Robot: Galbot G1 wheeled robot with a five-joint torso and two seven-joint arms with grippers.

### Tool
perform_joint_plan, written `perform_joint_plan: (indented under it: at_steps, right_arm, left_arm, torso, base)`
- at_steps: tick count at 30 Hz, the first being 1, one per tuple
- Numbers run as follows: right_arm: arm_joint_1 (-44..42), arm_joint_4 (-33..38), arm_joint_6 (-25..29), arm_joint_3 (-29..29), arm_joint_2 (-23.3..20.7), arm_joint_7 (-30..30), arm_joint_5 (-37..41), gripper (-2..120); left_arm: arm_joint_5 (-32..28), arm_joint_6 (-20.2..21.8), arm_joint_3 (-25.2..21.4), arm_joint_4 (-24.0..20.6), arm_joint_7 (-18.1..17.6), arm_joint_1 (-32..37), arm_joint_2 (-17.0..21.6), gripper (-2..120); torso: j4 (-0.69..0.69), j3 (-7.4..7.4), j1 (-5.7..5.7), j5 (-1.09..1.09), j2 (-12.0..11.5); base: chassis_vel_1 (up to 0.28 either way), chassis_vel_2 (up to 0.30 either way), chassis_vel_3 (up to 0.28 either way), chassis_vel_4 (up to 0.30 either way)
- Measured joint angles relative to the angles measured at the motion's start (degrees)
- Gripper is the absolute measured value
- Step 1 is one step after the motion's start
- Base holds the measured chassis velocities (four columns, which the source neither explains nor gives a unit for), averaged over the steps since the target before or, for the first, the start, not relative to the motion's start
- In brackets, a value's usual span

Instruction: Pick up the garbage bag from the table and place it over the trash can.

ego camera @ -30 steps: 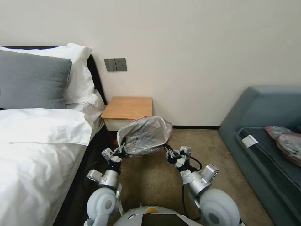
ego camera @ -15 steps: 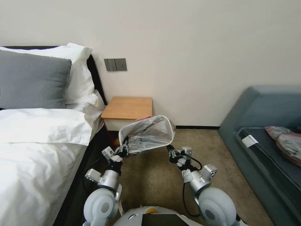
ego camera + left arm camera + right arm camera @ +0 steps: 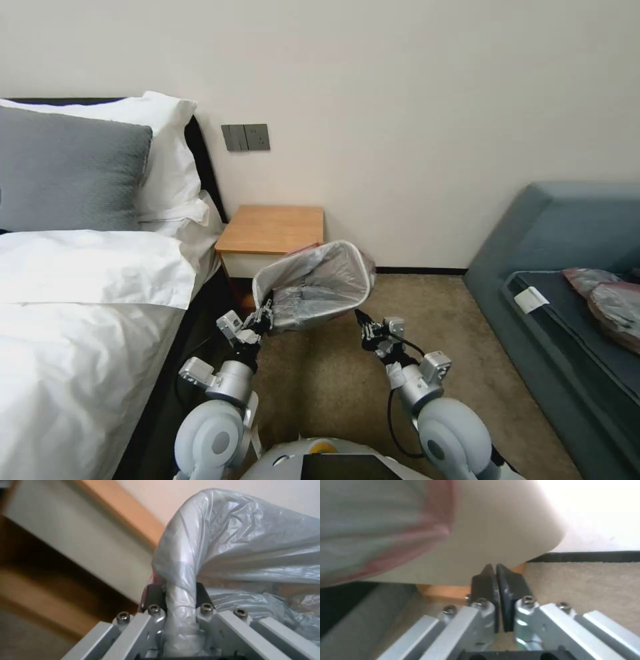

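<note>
Floor: we see brown carpet (image 3: 320, 373) running to a cream wall (image 3: 413, 100) with a dark skirting strip.
Bed: on our left, white bedding (image 3: 80, 313), a grey pillow (image 3: 67, 170) and a white pillow behind it.
Wall switches: a grey plate (image 3: 246, 137) above the table; we can read no writing on it.
Table: the table (image 3: 272, 230) stands between bed and wall, its wooden top bare.
Left gripper: our left gripper (image 3: 264, 315) pinches the covered rim of the trash can (image 3: 181, 590).
Garbage bag: the garbage bag (image 3: 313, 283) is draped over the trash can, tilted, just in front of the table.
Right gripper: our right gripper (image 3: 361, 316) is pressed together on nothing, just beside the can.
Sofa: a blue-grey sofa (image 3: 567, 267) on our right carries other plastic bags (image 3: 610, 300) and a white label (image 3: 531, 299) too small to read.
</note>
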Motion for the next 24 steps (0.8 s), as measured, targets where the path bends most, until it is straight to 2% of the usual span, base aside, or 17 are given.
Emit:
perform_joint_plan:
  at_steps: [3,4,6,7,8,9,10,12,13,15,16,17,19,20,21,24]
  right_arm:
    - [-1.17,0.28,-0.37,-0.14,0.0,-0.32,-4.06,13]
    - [-1.97,0.41,-0.83,-0.14,0.01,-0.34,-7.44,18]
    - [-3.8,0.3,-1.33,0.86,0.24,-0.36,-20.11,31]
    - [-3.8,0.3,-1.33,0.86,0.24,-0.36,-20.11,31]
    - [-4.1,-0.01,-0.82,1.73,0.45,0.47,-26.65,37]
    - [-4.02,-0.1,0.36,2.42,0.52,0.66,-29.66,43]
    - [-4.02,-0.1,0.36,2.42,0.52,0.66,-29.66,43]
    - [-3.49,-0.11,4.18,3.35,0.48,0.13,-33.39,52]
    - [-3.49,-0.11,4.18,3.35,0.48,0.13,-33.39,52]
    - [-2.99,0.02,10.29,3.75,0.19,-2.25,-34.48,63]
    - [-2.99,0.02,10.29,3.75,0.19,-2.25,-34.48,63]
    - [-2.71,0.27,13.64,4.18,-0.07,-4.35,-35.24,65]
    - [-2.04,1.34,17.83,4.5,-1.39,-8.46,-35.99,56]
    - [-1.56,2.0,18.47,4.36,-2.39,-9.96,-35.96,51]
    - [-1.56,2.0,18.47,4.36,-2.39,-9.96,-35.96,51]
    - [0.32,3.62,17.88,3.73,-6.34,-14.76,-34.59,37]
  left_arm:
    - [2.46,2.04,-0.39,0.28,-1.64,-0.11,0.16,3]
    - [4.31,3.77,-0.61,0.39,-2.8,-0.2,0.34,3]
    - [7.61,9.33,-1.28,0.42,-5.32,-0.47,0.91,3]
    - [7.61,9.33,-1.28,0.42,-5.32,-0.47,0.91,3]
    - [8.7,12.23,-1.62,0.68,-6.32,-0.71,1.26,3]
    - [9.33,13.83,-1.86,1.07,-6.78,-0.91,1.44,3]
    - [9.33,13.83,-1.86,1.07,-6.78,-0.91,1.44,3]
    - [10.16,16.06,-1.93,1.99,-7.28,-1.15,1.64,3]
    - [10.16,16.06,-1.93,1.99,-7.28,-1.15,1.64,3]
    - [11.12,17.2,-1.79,2.79,-7.41,-1.31,1.67,3]
    - [11.12,17.2,-1.79,2.79,-7.41,-1.31,1.67,3]
    - [11.6,17.85,-1.55,3.16,-7.41,-1.32,1.73,3]
    - [13.34,18.65,-0.89,3.72,-7.07,-1.3,1.98,3]
    - [14.71,18.85,-0.53,3.92,-6.64,-1.31,2.13,3]
    - [14.71,18.85,-0.53,3.92,-6.64,-1.31,2.13,3]
    - [20.05,18.96,0.97,4.65,-4.56,-1.79,2.72,3]
  torso:
    - [0.01,0.0,0.0,0.0,0.0]
    - [0.01,0.0,0.0,0.0,0.0]
    - [-0.01,0.0,0.0,0.0,0.0]
    - [-0.01,0.0,0.0,0.0,0.0]
    - [-0.01,0.0,0.01,0.01,0.0]
    - [0.0,0.0,0.0,0.0,0.0]
    - [0.0,0.0,0.0,0.0,0.0]
    - [0.0,0.0,0.0,0.0,0.0]
    - [0.0,0.0,0.0,0.0,0.0]
    - [0.0,0.0,0.0,0.01,0.0]
    - [0.0,0.0,0.0,0.01,0.0]
    - [0.01,0.0,0.0,0.0,0.0]
    - [0.0,0.0,0.0,0.0,0.0]
    - [0.0,0.0,0.0,0.01,0.0]
    - [0.0,0.0,0.0,0.01,0.0]
    - [0.01,0.01,0.0,0.01,0.0]
  base:
    - [0.0,0.0,0.0,0.0]
    - [0.0,0.0,0.0,0.0]
    - [0.0,0.0,0.0,0.0]
    - [0.0,0.0,0.0,0.0]
    - [0.0,0.0,0.0,0.0]
    - [0.0,0.0,0.0,0.0]
    - [0.0,0.0,0.0,0.0]
    - [0.0,0.0,0.0,0.0]
    - [0.0,0.0,0.0,0.0]
    - [0.0,0.0,0.0,0.0]
    - [0.0,0.0,0.0,0.0]
    - [0.0,0.0,0.0,0.0]
    - [0.0,0.0,0.0,0.0]
    - [0.0,0.0,0.0,0.0]
    - [0.0,0.0,0.0,0.0]
    - [0.0,0.0,0.0,0.0]
